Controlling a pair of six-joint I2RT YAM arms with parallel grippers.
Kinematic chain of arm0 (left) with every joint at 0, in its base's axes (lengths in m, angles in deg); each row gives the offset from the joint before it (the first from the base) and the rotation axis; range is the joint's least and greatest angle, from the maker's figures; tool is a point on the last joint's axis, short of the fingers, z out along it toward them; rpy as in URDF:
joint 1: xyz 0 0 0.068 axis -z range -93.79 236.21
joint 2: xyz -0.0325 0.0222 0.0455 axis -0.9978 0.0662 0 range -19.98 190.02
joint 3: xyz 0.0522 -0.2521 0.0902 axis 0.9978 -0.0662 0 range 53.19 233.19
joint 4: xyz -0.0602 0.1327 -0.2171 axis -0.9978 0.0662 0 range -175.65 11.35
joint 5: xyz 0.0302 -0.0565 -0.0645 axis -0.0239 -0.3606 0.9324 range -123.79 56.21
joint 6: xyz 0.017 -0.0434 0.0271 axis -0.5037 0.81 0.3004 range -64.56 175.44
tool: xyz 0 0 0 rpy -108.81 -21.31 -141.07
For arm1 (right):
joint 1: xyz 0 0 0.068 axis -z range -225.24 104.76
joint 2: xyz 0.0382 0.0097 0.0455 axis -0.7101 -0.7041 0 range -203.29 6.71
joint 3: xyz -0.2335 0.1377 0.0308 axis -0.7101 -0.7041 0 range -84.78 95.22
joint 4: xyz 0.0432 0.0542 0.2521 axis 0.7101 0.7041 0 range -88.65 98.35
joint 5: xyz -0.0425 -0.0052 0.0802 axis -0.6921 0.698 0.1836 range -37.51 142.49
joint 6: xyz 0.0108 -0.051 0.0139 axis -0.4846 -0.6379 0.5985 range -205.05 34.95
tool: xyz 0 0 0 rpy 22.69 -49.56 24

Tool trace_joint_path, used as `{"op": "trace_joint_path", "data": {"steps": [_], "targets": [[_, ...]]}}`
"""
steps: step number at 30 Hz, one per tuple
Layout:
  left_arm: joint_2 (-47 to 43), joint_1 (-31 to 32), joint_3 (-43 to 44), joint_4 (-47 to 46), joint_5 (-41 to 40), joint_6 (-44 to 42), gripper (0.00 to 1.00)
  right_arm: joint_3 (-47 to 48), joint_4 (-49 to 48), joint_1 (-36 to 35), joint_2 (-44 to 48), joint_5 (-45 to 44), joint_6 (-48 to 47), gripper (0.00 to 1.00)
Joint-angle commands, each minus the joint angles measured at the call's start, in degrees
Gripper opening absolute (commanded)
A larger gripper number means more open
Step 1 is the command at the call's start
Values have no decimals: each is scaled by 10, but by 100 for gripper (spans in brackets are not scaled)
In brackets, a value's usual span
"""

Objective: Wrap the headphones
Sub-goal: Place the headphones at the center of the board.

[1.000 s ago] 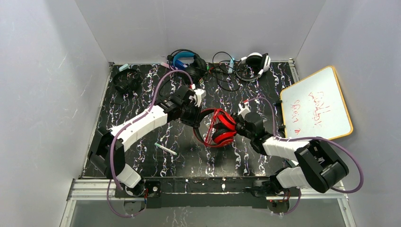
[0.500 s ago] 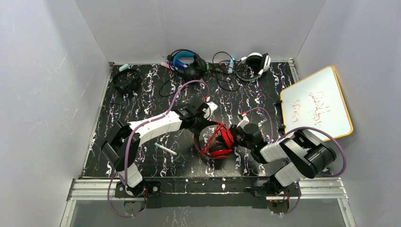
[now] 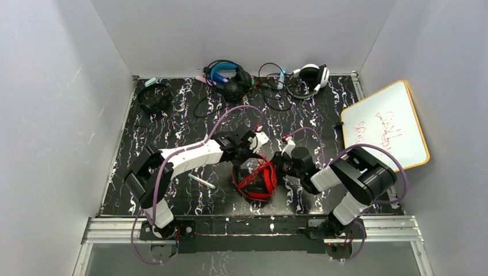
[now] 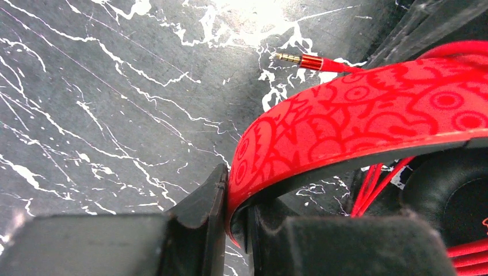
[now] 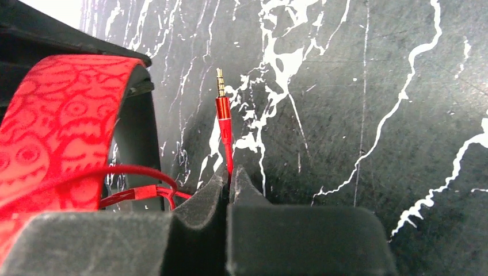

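Note:
The glossy red headphones (image 3: 257, 179) lie near the middle of the black marbled table (image 3: 172, 126), with their thin red cable looped around them. My left gripper (image 3: 248, 158) is shut on the patterned red headband (image 4: 357, 115), which sits pinched between its fingertips (image 4: 236, 184). My right gripper (image 3: 277, 167) is shut on the red cable just behind the gold-tipped plug (image 5: 222, 109), and the plug sticks up out of its closed jaws (image 5: 229, 175). Cable loops (image 5: 138, 192) and the headband (image 5: 57, 126) lie left of it.
A black pair with a blue headband (image 3: 227, 77), a white and black pair (image 3: 311, 75) and tangled cables lie at the back edge. An all-black pair (image 3: 154, 98) sits back left. A whiteboard (image 3: 384, 126) leans at the right. A pen (image 3: 201, 181) lies left of the red headphones.
Both arms have carried the red headphones toward the near edge and slightly left. The right arm has folded in closer. Both grips are unchanged.

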Motion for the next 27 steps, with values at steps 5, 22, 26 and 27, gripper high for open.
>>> {"op": "trace_joint_path", "data": {"steps": [5,22,26,27], "targets": [[100,9,87,179,-114,-13,0,34,-48,7,-23,-42,7,8],[205,13,189,247,-183,1,0,63,222,22,93,-266,-26,30],[220,13,200,253,-198,4,0,70,243,36,103,-238,-51,41],[223,13,202,254,-198,5,0,77,252,40,104,-222,-56,46]]}}
